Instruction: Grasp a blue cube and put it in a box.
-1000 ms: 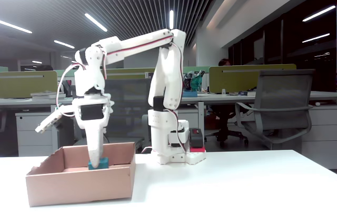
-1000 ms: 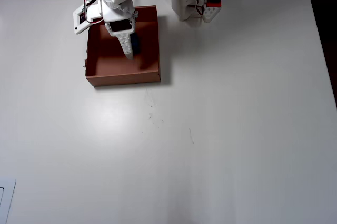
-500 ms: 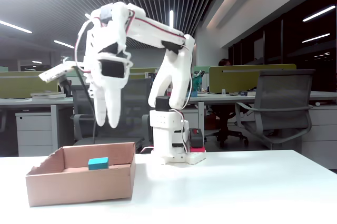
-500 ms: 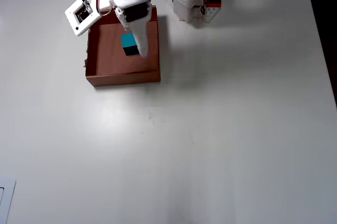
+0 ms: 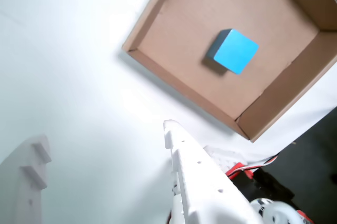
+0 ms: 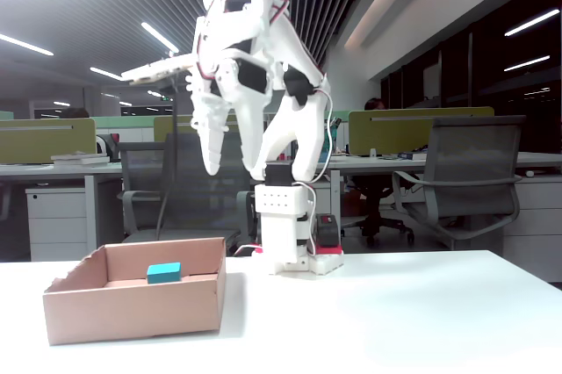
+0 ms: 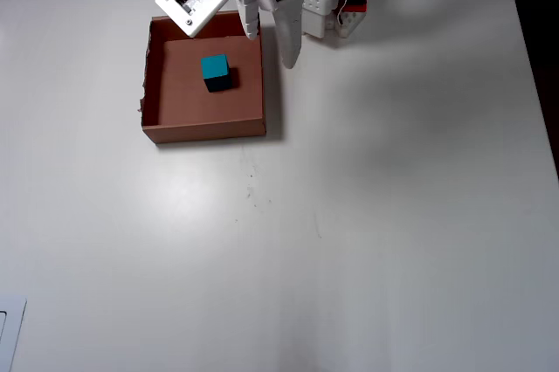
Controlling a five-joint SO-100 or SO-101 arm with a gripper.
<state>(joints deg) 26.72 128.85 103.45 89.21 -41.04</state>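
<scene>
Office desks and chairs stand behind a white table (image 7: 393, 215) where the blue cube (image 7: 215, 70) rests inside the box (image 7: 204, 130) at far left, the gripper (image 6: 231, 163) spread, empty, overhead; placing looks finished, leaving only retreat.

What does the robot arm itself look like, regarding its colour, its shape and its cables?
The arm is built from white plastic segments with black servo blocks at the joints. Thin red, black and white cables run along it. Its gripper has two long, tapering white fingers; the wrist view shows small holes along one. The white base carries a black and red part at its side.
</scene>
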